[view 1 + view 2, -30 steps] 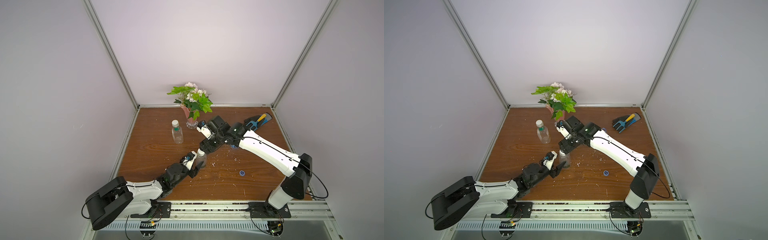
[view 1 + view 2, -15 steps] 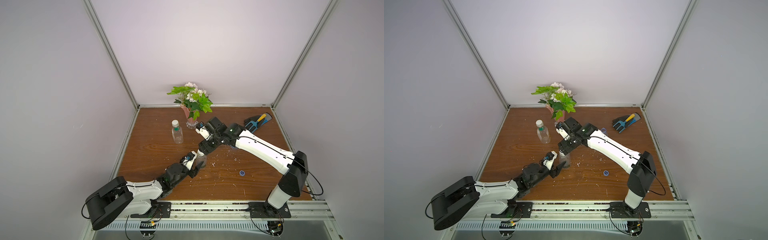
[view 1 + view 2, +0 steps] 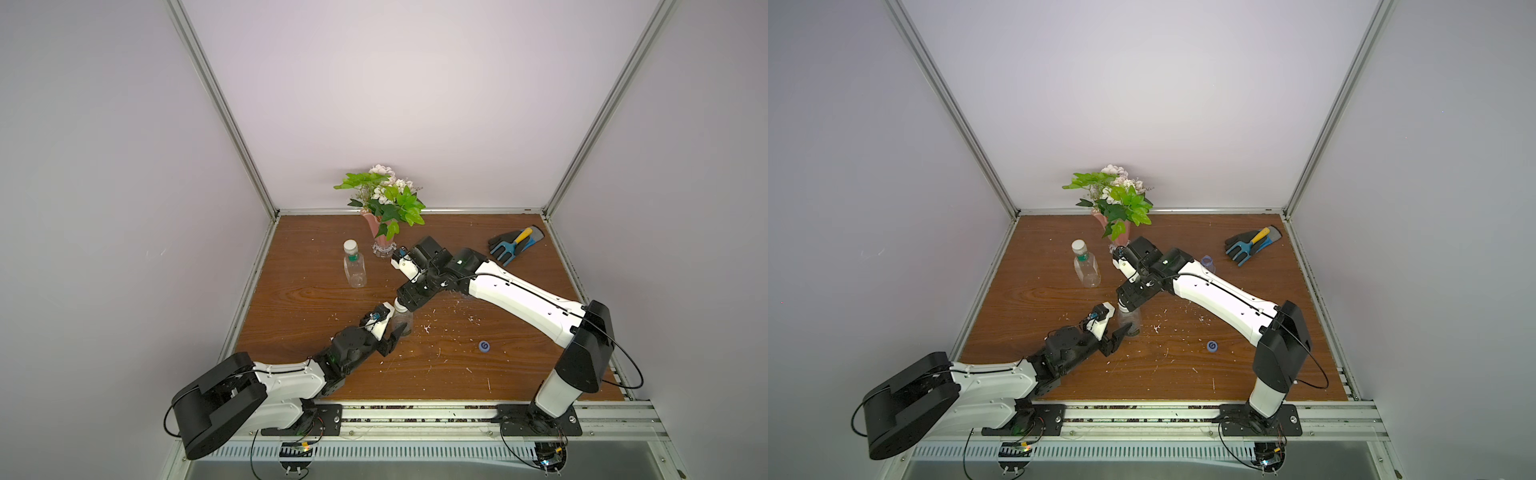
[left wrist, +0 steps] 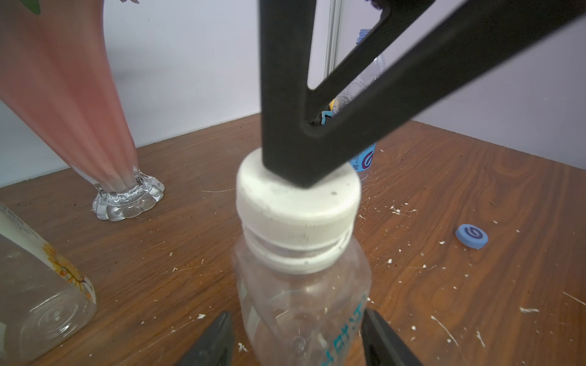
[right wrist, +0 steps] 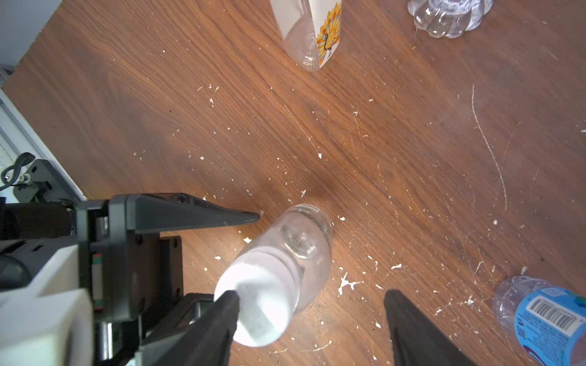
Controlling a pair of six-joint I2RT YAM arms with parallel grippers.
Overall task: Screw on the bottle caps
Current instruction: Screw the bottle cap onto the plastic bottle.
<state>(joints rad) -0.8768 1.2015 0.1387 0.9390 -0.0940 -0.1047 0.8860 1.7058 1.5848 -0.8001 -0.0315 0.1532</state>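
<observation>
A small clear bottle (image 3: 402, 322) (image 3: 1128, 322) (image 4: 304, 301) stands upright near the front middle of the table. On its neck sits a white cap (image 4: 298, 202) (image 5: 257, 304). My left gripper (image 3: 397, 328) (image 4: 293, 336) is shut on the bottle's lower body, one finger on each side. Above it, my right gripper (image 3: 405, 305) (image 5: 310, 293) is open, and one of its fingertips (image 4: 301, 164) rests on top of the cap. A blue cap (image 3: 484, 345) (image 4: 471, 236) lies loose on the table to the right. The uncapped blue-labelled bottle (image 3: 1207, 262) (image 5: 545, 320) stands behind my right arm.
A squarish bottle (image 3: 354, 266) (image 5: 312, 31) with a white cap and green neck ring stands at the back left. The pink flower vase (image 3: 382, 237) is behind it. A glove with a trowel (image 3: 515, 245) lies at the back right. White crumbs litter the wood.
My right arm has shifted slightly to the left, with its gripper staying over the bottle top. The left arm and the bottle have not moved.
</observation>
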